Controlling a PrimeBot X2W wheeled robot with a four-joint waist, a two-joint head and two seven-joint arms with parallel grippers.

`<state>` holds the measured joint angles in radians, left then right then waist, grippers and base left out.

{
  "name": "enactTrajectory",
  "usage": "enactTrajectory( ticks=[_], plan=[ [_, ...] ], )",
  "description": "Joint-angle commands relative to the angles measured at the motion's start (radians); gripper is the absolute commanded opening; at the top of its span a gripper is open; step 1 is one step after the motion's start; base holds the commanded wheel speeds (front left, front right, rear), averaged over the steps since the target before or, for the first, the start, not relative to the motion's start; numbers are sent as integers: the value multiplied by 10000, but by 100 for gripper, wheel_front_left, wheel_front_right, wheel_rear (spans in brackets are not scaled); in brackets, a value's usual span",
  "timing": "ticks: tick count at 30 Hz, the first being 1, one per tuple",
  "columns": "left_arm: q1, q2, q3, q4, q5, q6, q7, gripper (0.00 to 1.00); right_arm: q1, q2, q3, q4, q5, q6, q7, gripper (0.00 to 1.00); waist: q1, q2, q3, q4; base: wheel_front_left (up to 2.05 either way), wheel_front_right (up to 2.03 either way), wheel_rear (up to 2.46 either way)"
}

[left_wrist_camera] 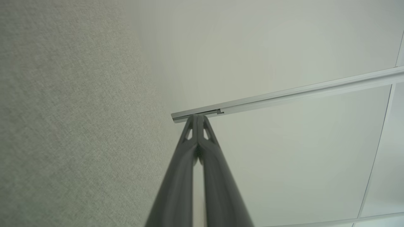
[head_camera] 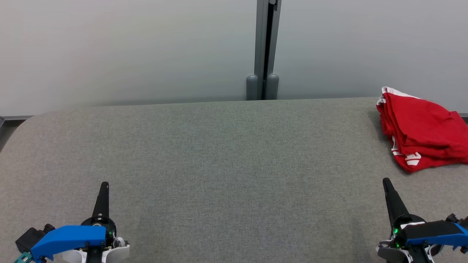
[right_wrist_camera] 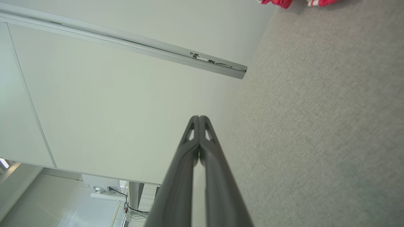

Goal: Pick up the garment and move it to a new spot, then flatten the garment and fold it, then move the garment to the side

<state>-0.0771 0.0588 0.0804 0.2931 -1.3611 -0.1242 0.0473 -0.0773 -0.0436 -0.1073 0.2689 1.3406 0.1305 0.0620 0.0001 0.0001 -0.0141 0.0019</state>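
L gripper (left_wrist_camera: 198, 117) was closed, fingers pressed tog., nothing betw. them. Grey fabric worktop (left_wrist_camera: 63, 126) met a pale wall panel (left_wrist_camera: 284, 157) w/ a metal rail (left_wrist_camera: 300, 91) at its far edge.

The left gripper (head_camera: 104, 187) has long dark tapering fingers on a round black base, with a bright blue cover (head_camera: 69, 236), a white shell (head_camera: 120, 252) and a small green light (head_camera: 108, 232). The right gripper (head_camera: 387, 185) matches, under a black-and-blue cover (head_camera: 437, 229) with green lights (head_camera: 395, 231). The fingertips (left_wrist_camera: 193, 121) have small triangular cut-outs.

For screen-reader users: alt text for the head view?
A red garment with white trim lies in a pile at the far right of a grey fabric surface. The left gripper and right gripper sit shut at the lower corners.
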Motion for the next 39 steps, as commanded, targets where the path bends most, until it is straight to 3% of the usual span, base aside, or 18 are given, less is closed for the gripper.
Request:
enactTrajectory(
  ticks=[1,28,39],
  plan=[
    [-185,0,47,-110,-222,-83,63,0,-204,-88,-37,-111,243,3,77,0,0,-1,7,0,0,0,0],
    [-340,-82,308,-452,-2181,-100,600,0,-342,-102,-78,-243,2383,4,477,0,-1,-1,143,-16,0,0,0],
    [-366,-99,362,-512,-2528,-104,708,0,-384,-103,-83,-263,2736,4,550,0,-1,-1,172,-19,0,0,0]
  ],
)
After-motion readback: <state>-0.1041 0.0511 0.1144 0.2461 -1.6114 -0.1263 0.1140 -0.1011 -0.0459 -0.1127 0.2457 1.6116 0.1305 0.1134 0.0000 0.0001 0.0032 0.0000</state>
